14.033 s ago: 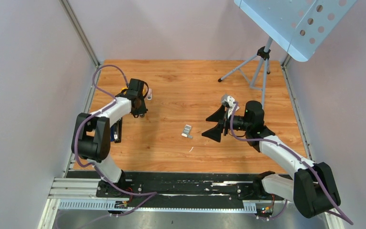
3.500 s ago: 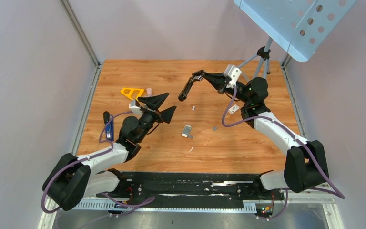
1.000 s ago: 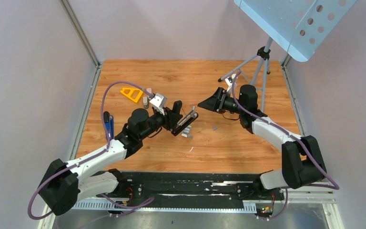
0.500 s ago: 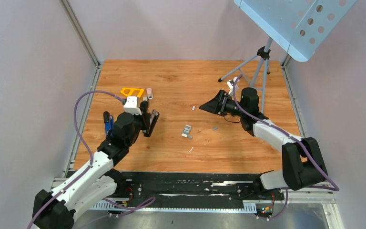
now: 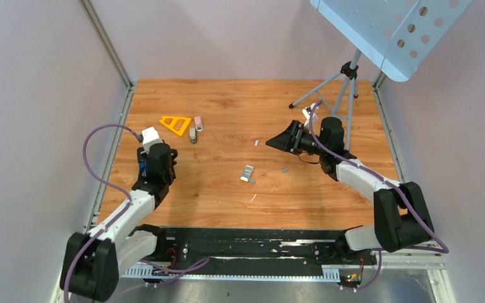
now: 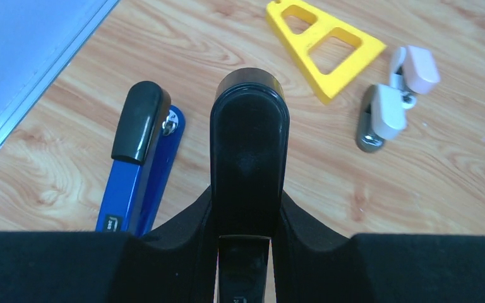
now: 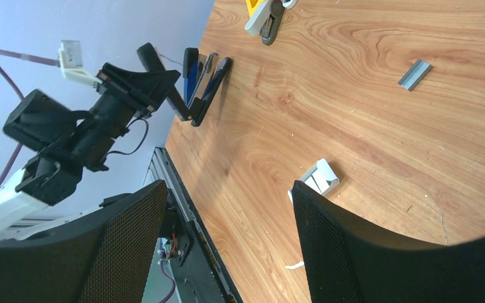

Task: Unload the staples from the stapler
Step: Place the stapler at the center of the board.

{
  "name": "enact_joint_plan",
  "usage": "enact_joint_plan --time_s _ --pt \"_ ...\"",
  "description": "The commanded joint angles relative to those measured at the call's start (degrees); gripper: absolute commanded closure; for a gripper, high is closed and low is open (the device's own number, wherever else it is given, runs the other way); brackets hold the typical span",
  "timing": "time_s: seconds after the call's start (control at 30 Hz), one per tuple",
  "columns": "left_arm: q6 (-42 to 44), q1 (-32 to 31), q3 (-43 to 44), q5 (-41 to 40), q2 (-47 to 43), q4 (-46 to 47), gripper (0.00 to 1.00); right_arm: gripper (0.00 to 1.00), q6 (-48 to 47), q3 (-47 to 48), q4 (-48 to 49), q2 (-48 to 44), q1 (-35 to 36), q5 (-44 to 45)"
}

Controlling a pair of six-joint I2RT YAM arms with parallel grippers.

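Staples lie loose on the desk (image 5: pixel 227 101) in the top view: a small block of staples (image 5: pixel 247 172) near the middle, a short strip (image 5: pixel 256 143) a little farther from the bases, and another piece (image 5: pixel 285 169) to the right of the block. The left arm (image 5: pixel 159 158) stands at the left side of the desk, just beside a blue stapler (image 5: pixel 142 167). The right fingers (image 5: pixel 284 140) hang wide apart over the right half, with nothing between them. In the left wrist view the left fingers (image 6: pixel 186 230) are closed on both sides of the black stapler (image 6: pixel 249 145), which points away from the camera above the wood. The blue stapler lies flat just to its left, and a yellow triangle (image 6: pixel 319 44), a grey and white object (image 6: pixel 379 117) and a pinkish object (image 6: pixel 413 66) are farther to the right. Whether the stapler's nose touches the desk I cannot tell from here. In the right wrist view the block of staples shows at the inner edge of the finger on the right and the strip lies beyond that finger, to the upper right, and far away the left arm holds the black stapler steeply, close to the blue one. My judgement is that the emptying itself is mostly done, since staples are outside, and that the step in hand is to put the black stapler down at the left. The next move calls for lowering it until it rests, clear of the blue stapler, and only then opening the fingers; released too high, it may tip over.
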Motion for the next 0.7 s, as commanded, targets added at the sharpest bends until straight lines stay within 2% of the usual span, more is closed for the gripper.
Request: enact_joint_plan --time_s 0.0,0.17,0.33,0.4,0.57,0.63,0.67 --pt "-4.10 3.16 2.56 -2.08 8.93 13.82 1.00 0.24 -0.67 -0.86 0.76 -1.52 -1.08 0.17" --pt "-7.34 4.56 11.79 -4.84 23.56 12.79 1.00 0.24 -0.81 -1.03 0.80 -1.49 -1.32 0.17" --pt "-8.79 5.98 21.23 -4.25 32.46 6.35 0.99 0.24 -0.88 -1.49 0.93 -1.68 -1.93 0.34" --pt "-9.30 6.77 25.14 -2.59 35.41 2.73 0.89 0.24 -0.81 -1.73 1.00 -1.75 -2.24 0.41" --pt "-10.12 9.18 31.38 5.11 41.22 -3.18 0.84 0.24 -0.73 -2.13 1.18 -1.77 -2.64 0.61" --pt "-10.90 10.10 32.44 9.19 42.54 -4.39 0.73 0.24 -0.67 -2.22 1.28 -1.77 -2.81 0.70" --pt "-11.15 10.40 32.57 10.80 42.97 -4.69 0.64 0.24 -0.63 -2.30 1.37 -1.77 -2.90 0.76"
